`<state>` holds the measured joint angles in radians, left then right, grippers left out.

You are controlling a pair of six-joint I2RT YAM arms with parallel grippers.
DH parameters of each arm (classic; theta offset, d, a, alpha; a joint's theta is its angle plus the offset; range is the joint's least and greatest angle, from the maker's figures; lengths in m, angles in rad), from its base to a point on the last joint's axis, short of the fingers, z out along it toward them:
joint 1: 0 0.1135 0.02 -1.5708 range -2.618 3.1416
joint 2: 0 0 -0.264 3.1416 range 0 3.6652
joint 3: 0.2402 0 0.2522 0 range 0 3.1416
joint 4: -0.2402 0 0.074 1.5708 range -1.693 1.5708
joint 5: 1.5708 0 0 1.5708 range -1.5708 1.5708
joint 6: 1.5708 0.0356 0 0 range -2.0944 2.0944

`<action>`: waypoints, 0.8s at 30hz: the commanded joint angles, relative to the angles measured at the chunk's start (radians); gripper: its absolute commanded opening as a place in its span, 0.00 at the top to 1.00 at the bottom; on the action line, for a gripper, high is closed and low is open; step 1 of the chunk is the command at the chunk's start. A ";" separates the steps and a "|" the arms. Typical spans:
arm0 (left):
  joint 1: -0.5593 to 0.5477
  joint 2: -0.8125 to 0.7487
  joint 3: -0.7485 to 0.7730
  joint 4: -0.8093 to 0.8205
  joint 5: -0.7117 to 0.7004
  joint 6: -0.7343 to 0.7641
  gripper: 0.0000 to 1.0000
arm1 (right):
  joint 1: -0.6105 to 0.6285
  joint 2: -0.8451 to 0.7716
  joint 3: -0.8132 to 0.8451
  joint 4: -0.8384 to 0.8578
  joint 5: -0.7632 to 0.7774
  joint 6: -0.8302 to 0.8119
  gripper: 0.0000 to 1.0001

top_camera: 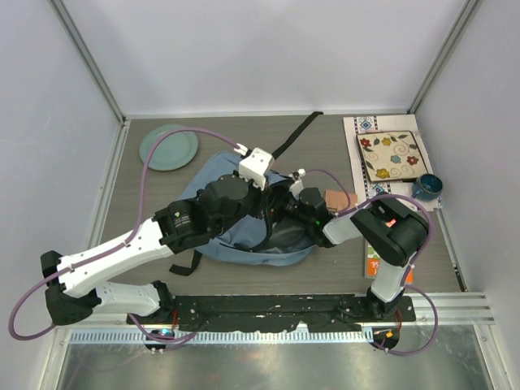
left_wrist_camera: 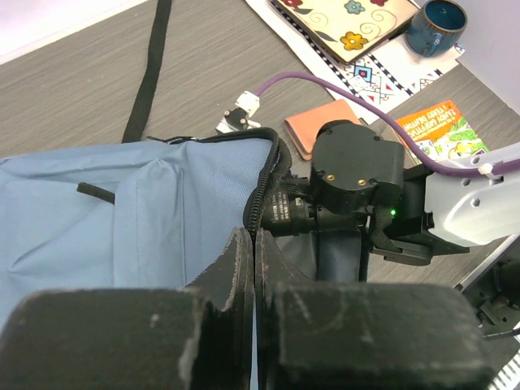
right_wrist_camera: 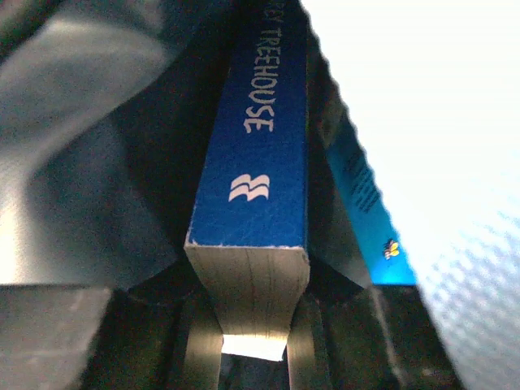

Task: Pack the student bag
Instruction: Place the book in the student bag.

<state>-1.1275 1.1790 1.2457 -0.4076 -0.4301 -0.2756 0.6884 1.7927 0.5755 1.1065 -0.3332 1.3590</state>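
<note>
Large light blue-grey soft fabric student bag (top_camera: 244, 244) lying flat mid-table on the grey wood-grain table (top_camera: 162, 272), just ahead of both arm bases, one black strap (top_camera: 296, 134) trailing toward the far wall. Mouth of the bag turned toward the right side, dark inside.

Left gripper (left_wrist_camera: 253, 240) reaching across the top of the bag, fingers pressed together with no gap, pinched on the dark zippered rim of the opening and holding it raised. Blue-grey fabric spread to the left of those fingers in the left wrist view.

Right gripper (right_wrist_camera: 253, 301) pushed into the bag's mouth, fabric walls close around it on both sides. Jaws clamped on a thick blue-spined paperback book (right_wrist_camera: 256, 162), spine uppermost and lettered "TREEHOUSE", page edges between the fingers (right_wrist_camera: 195, 325).

Just beside the opening, on the table: small flat orange-brown notebook (left_wrist_camera: 321, 130). Farther right: bright orange-and-green picture booklet (left_wrist_camera: 431, 130), white patterned mat (top_camera: 361, 130) carrying a cream flower-printed square board (top_camera: 392, 154), dark blue mug (top_camera: 426, 188) at the mat's near right corner. Pale green round plate (top_camera: 168, 146) beyond the bag's far left corner, apart from it.
</note>
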 commanded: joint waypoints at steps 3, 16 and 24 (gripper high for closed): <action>-0.006 -0.028 0.067 0.093 -0.041 0.009 1.00 | 0.033 -0.003 0.155 -0.325 0.062 -0.186 0.83; -0.006 -0.093 -0.049 0.069 -0.127 -0.071 1.00 | 0.034 -0.419 0.035 -0.865 0.325 -0.445 0.15; -0.006 -0.074 -0.080 0.055 -0.107 -0.109 1.00 | 0.031 -0.797 0.020 -1.247 0.552 -0.502 0.13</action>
<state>-1.1305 1.1172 1.1713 -0.4221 -0.5224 -0.3565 0.7223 1.1664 0.6044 0.0834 0.0448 0.9203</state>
